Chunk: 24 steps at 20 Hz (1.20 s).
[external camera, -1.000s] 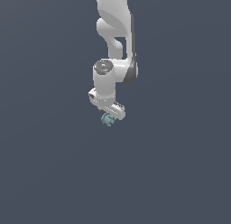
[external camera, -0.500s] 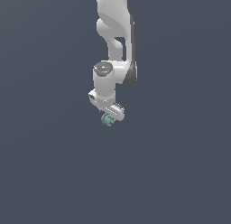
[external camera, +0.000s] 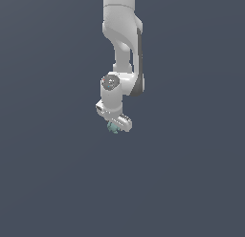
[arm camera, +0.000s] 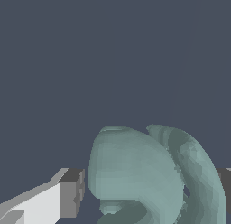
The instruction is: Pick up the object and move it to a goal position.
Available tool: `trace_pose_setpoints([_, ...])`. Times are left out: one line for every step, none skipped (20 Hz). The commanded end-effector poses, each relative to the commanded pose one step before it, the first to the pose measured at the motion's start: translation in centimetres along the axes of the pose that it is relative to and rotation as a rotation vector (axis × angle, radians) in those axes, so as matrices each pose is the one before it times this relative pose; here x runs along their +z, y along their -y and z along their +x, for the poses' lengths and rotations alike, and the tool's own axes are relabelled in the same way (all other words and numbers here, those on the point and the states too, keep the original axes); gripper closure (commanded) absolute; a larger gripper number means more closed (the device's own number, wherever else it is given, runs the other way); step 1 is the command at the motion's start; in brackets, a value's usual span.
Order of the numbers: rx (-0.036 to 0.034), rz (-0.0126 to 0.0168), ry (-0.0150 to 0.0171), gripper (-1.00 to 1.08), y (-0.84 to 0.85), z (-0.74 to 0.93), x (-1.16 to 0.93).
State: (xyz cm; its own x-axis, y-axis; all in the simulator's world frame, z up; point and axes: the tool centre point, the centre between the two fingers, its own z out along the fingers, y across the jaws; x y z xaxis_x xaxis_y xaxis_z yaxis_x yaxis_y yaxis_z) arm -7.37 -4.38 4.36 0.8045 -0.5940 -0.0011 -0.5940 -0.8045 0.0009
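In the exterior view the white arm hangs down from the top edge. My gripper (external camera: 115,127) is open around the object (external camera: 113,129), a small lumpy pale teal-green thing that shows just below the white hand. In the wrist view the object (arm camera: 135,169) nearly fills the space between the two fingers: one grey pad (arm camera: 71,193) is just short of one side of it, and the other finger (arm camera: 225,187) shows only at the frame edge behind the object's far side. The object's lower part is cut off by the frame.
Everything around the arm is a plain dark grey-blue surface with no other objects, edges or markers in either view.
The wrist has sunk slightly in the exterior view and the arm's pose has shifted a little. The gripper has come down open around the object, which has hardly moved.
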Motion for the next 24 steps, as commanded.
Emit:
trace_pose_setpoints([0.00041,0.00082,-0.00108,-0.92,0.038,0.055,0.387])
trace_pose_setpoints([0.00000,0.00000,0.00000,-0.92,0.003,0.002,0.027])
trace_pose_setpoints([0.00000,0.00000,0.00000,1.08,0.000,0.000,0.000])
trace_pose_setpoints([0.00000,0.00000,0.00000,1.08,0.000,0.000,0.000])
trace_pose_setpoints([0.00000,0.00000,0.00000,1.08,0.000,0.000,0.000])
trace_pose_setpoints([0.00000,0.00000,0.00000,1.08,0.000,0.000,0.000])
trace_pose_setpoints([0.00000,0.00000,0.00000,1.08,0.000,0.000,0.000])
trace_pose_setpoints([0.00000,0.00000,0.00000,1.08,0.000,0.000,0.000])
trace_pose_setpoints([0.00000,0.00000,0.00000,1.08,0.000,0.000,0.000])
trace_pose_setpoints([0.00000,0.00000,0.00000,1.08,0.000,0.000,0.000])
trace_pose_setpoints([0.00000,0.00000,0.00000,1.08,0.000,0.000,0.000])
trace_pose_setpoints([0.00000,0.00000,0.00000,1.08,0.000,0.000,0.000])
trace_pose_setpoints([-0.00035,0.00115,-0.00119,1.08,0.053,0.029,-0.096])
trace_pose_setpoints([0.00000,0.00000,0.00000,1.08,-0.002,0.014,-0.024])
trace_pose_setpoints([0.00000,0.00000,0.00000,1.08,-0.005,0.042,-0.071])
trace_pose_setpoints([0.00000,0.00000,0.00000,1.08,-0.008,0.070,-0.119])
trace_pose_setpoints([0.00000,0.00000,0.00000,1.08,-0.011,0.098,-0.167])
trace_pose_setpoints([0.00000,0.00000,0.00000,1.08,-0.014,0.126,-0.214])
trace_pose_setpoints([0.00000,0.00000,0.00000,1.08,-0.017,0.154,-0.261])
trace_pose_setpoints([0.00000,0.00000,0.00000,1.08,-0.020,0.181,-0.308])
trace_pose_setpoints([0.00000,0.00000,0.00000,1.08,-0.023,0.209,-0.355])
trace_pose_setpoints([0.00000,0.00000,0.00000,1.08,-0.026,0.237,-0.402])
trace_pose_setpoints([0.00000,0.00000,0.00000,1.08,-0.029,0.264,-0.448])
trace_pose_setpoints([0.00028,-0.00039,-0.00007,1.08,-0.043,0.300,-0.487])
